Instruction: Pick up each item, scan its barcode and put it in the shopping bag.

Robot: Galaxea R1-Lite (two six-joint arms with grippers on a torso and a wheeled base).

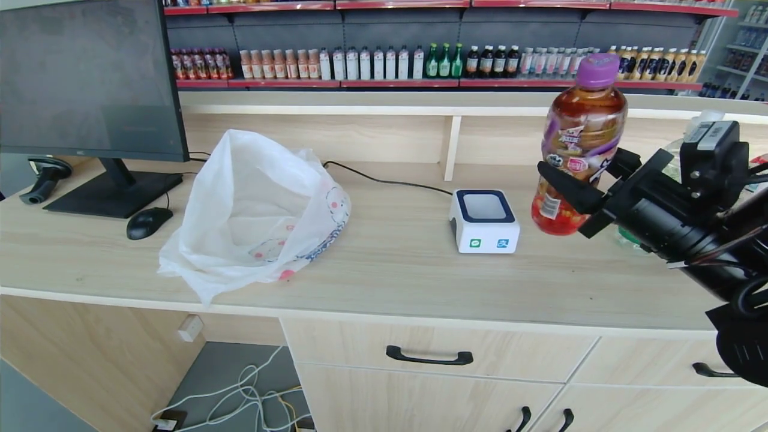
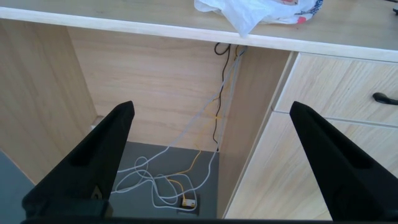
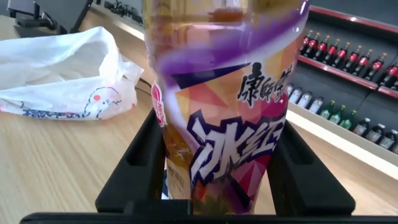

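A tea bottle (image 1: 575, 150) with a purple cap and purple label stands upright, held just right of the white barcode scanner (image 1: 483, 220). My right gripper (image 1: 585, 183) is shut on its lower half; up close the bottle (image 3: 224, 106) sits between the black fingers (image 3: 137, 162). The white shopping bag (image 1: 258, 210) lies open on the counter left of the scanner, and its edge (image 2: 261, 14) hangs over the counter front. My left gripper (image 2: 211, 168) is open in front of the counter, with nothing between its fingers.
A monitor (image 1: 90, 78), a mouse (image 1: 148, 222) and a handheld scanner (image 1: 45, 178) occupy the counter's left end. A cable (image 1: 384, 180) runs from the barcode scanner toward the bag. More items (image 1: 690, 144) sit behind my right arm. Drawers (image 1: 429, 357) front the counter; cables (image 2: 180, 180) lie on the floor.
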